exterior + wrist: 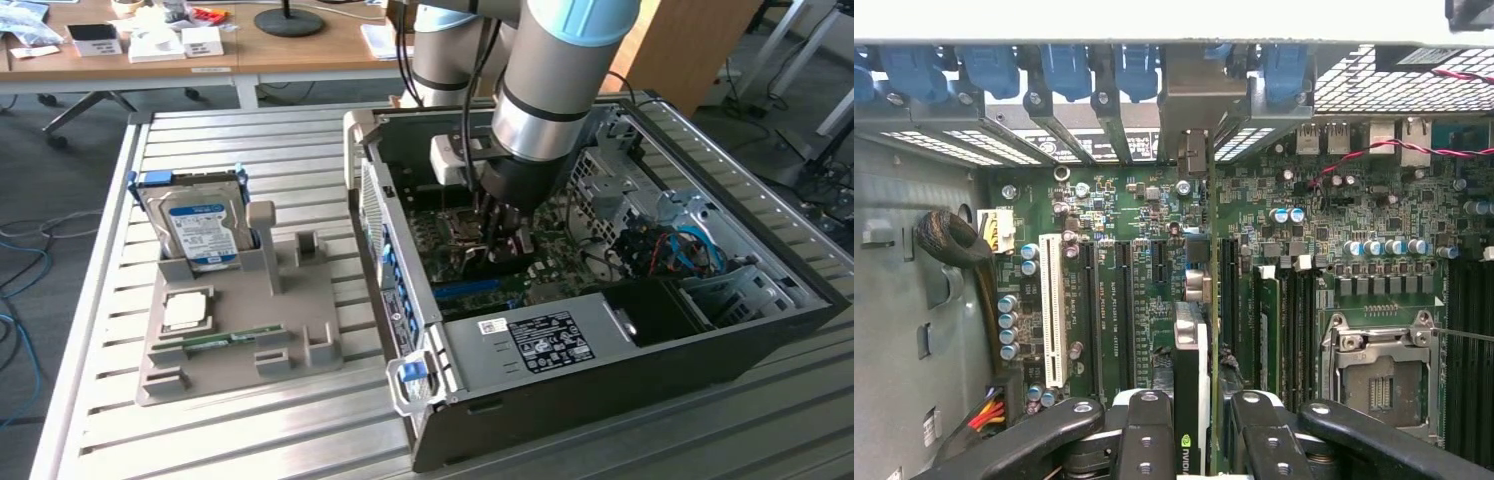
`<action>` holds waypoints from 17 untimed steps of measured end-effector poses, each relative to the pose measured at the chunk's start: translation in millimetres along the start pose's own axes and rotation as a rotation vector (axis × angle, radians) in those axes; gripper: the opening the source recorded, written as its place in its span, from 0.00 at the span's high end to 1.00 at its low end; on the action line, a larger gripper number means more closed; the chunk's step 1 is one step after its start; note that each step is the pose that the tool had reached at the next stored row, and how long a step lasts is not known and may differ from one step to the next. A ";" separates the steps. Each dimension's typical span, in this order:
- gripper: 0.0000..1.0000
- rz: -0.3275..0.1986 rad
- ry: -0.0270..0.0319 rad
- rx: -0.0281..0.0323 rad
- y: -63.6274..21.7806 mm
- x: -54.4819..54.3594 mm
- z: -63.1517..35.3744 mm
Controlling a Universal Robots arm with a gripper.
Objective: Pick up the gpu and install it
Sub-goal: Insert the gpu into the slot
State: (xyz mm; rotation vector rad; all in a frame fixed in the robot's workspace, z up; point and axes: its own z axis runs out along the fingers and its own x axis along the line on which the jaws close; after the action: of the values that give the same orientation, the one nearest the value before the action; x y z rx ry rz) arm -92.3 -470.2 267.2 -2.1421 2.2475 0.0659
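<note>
**Gpu held on edge above the motherboard, inside the case**

The gpu (1191,375) is a thin, stiff circuit card. I judge it as light but fragile: the board should not be bent, and the fan side and the small parts should not be pressed. The safe place to take it is the long upper edge, with the flat faces between the pads, and this is how it is held now. The gripper (1199,430) is closed on it, one of the fingers (1146,440) on each face, so in the wrist view the card is seen edge-on and runs straight away from the jaws. Its silver end bracket (1199,100) reaches the rear wall of the case, between the blue clips (1069,70).

The card stands upright over the motherboard (1144,200), in line with the black expansion slots (1124,310) and beside the white slot (1052,310). The empty processor socket (1379,375) lies apart on the other side. Whether the lower edge already sits in its slot, I cannot tell.

In the exterior view the arm reaches down into the open computer case (601,345). On the exterior view's left, well apart, a grey holder (240,340) carries the hard drive (198,225) and the memory stick (220,340).
</note>
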 end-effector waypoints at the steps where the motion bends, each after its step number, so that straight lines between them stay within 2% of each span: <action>1: 0.73 0.000 0.0000 0.0000 0.0 0.0 0.2; 17: 0.73 -0.002 0.0007 -0.0006 -2.2 0.0 3.0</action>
State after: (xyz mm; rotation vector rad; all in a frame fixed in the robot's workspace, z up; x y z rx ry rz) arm -90.2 -470.2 264.1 -2.1448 2.2461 0.0658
